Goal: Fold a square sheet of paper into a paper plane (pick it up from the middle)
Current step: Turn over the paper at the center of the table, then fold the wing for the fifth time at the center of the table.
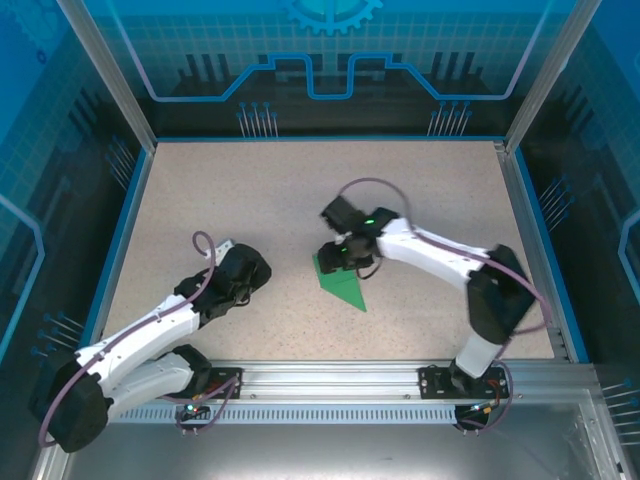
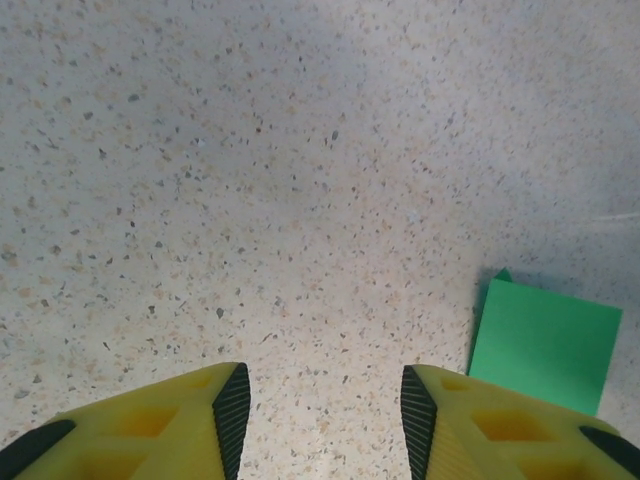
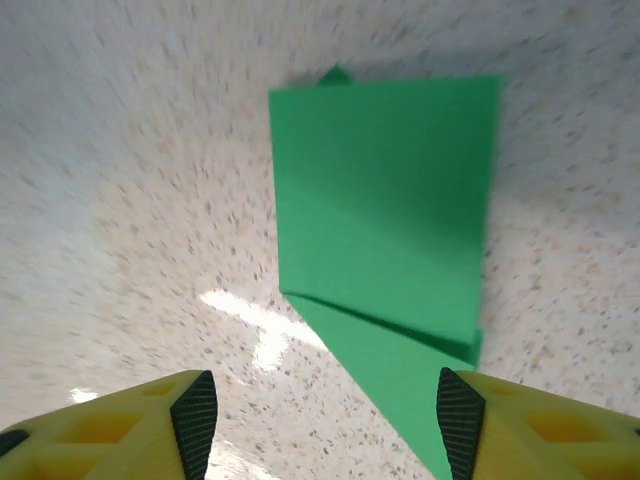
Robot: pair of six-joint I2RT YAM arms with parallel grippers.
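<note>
Green sheet of paper (image 1: 342, 286), folded to a point, lies flat on the worktop (image 1: 250, 190) just under the right hand (image 1: 345, 256), which is spread and empty. The left hand (image 1: 250, 272), also spread, sits well apart leftward.

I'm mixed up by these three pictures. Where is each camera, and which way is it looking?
Top: high behind the robot, looking down on the table; left arm, right arm show.
Left wrist: on the left arm, looking down at the table; left gripper shows.
Right wrist: on the right arm, looking down at green paper; right gripper shows.
Shared: all three see the paper.
</note>
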